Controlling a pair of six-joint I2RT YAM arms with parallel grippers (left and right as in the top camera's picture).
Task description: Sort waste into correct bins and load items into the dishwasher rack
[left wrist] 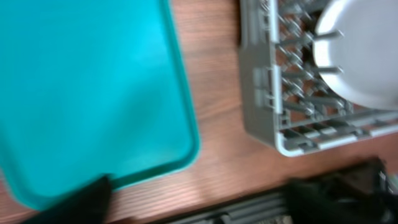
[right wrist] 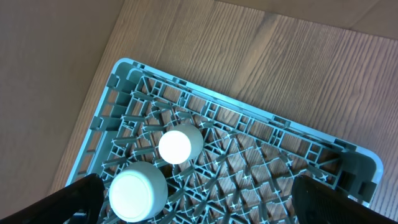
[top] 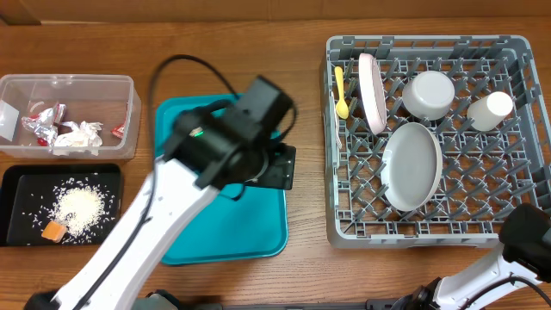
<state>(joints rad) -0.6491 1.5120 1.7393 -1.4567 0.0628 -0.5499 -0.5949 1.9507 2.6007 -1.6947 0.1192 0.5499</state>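
As our left arm (top: 164,215) masks the teal tray (top: 258,237), left pincer (left wrist: 208,194) released, right pincer (right wrist: 202,194) released over the rack (top: 413,41) at three o'clock, clear tub (top: 69,80), black tray (top: 15,207) at nine

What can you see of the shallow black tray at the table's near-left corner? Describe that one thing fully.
The black tray is shallow, rectangular and dark matte, plastic by its look. It lies flat on the wooden table, just in front of the clear tub and apart from the teal tray. Inside it are a heap of white rice, with loose grains scattered around, and a small orange cube beside the heap. No gripper touches it.
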